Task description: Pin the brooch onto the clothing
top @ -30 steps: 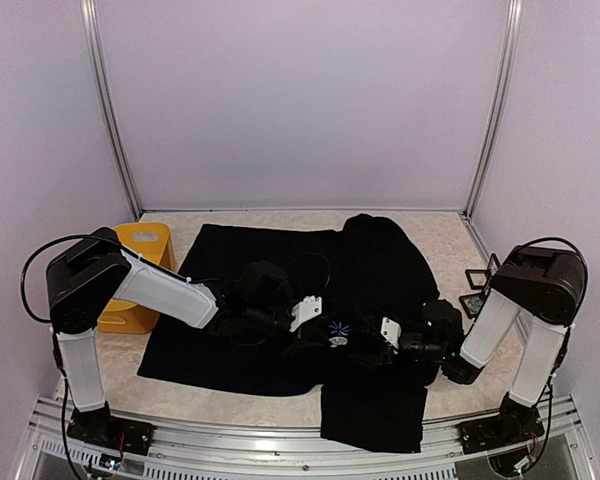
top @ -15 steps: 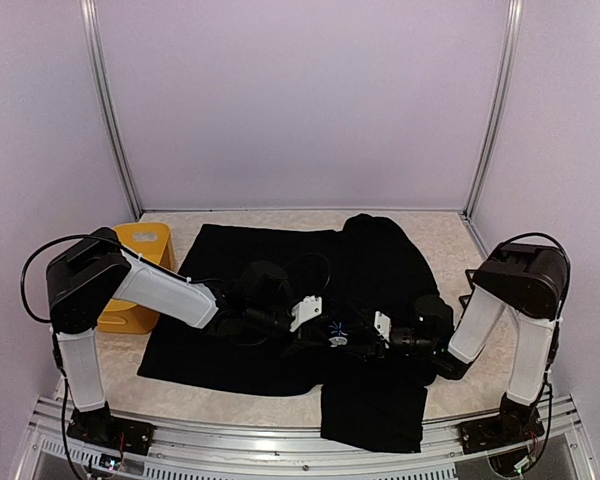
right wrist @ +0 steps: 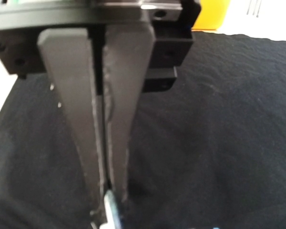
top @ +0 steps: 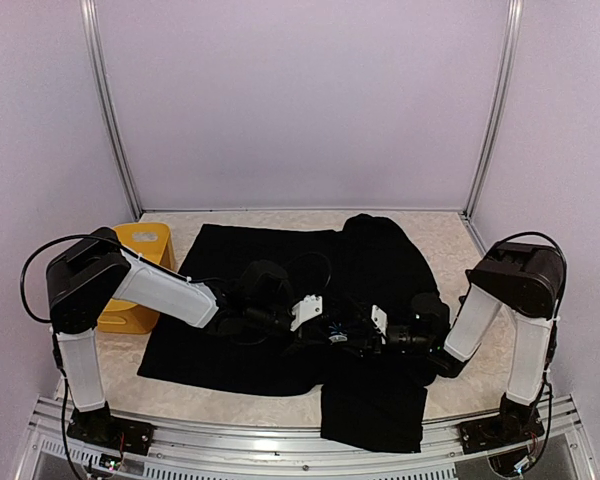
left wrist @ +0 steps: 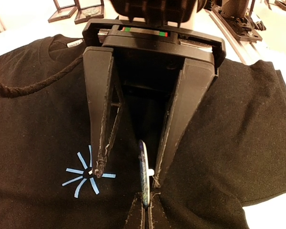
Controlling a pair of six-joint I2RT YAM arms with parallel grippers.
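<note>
Brooch: not yet pinned; held edge-on in clenched left pincer, over clothing spread on table, beside starburst mark. Right pincer: jaws part-closed about brooch, grasp not determinable. Outstanding, seemingly: pierce fabric, fasten clasp.

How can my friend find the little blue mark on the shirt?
Find the big black T-shirt spread across the table. On its chest sits a tiny starburst mark, right beside the brooch. Unlike the brooch, it lies flat: thin light-blue rays fanning from one centre.
</note>
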